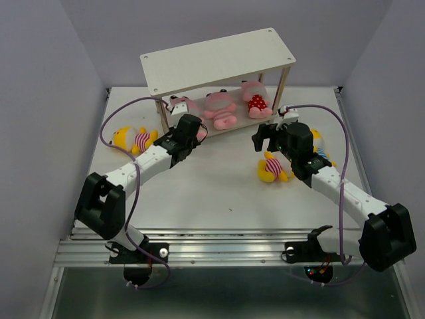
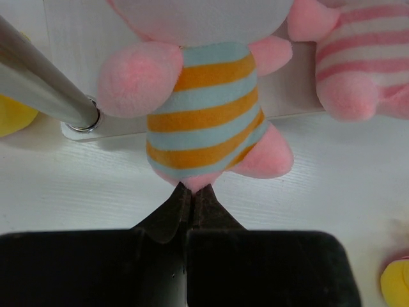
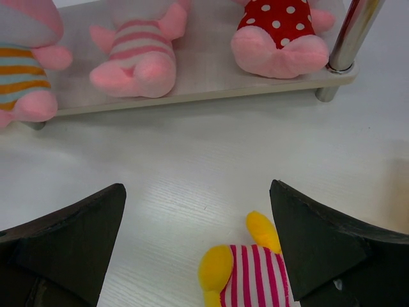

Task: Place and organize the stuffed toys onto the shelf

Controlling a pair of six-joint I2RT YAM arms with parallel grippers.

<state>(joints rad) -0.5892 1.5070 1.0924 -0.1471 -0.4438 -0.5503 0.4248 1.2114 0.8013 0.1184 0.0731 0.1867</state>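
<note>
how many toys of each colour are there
pink toys: 3, all on the lower board of the shelf
yellow toys: 3, all on the table, one partly hidden behind the right arm
total: 6

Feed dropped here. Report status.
Left gripper shut, tips at orange-striped pink toy. Right gripper open over yellow toy. Three pink toys on shelf, lower board. Nothing in the way.
</note>
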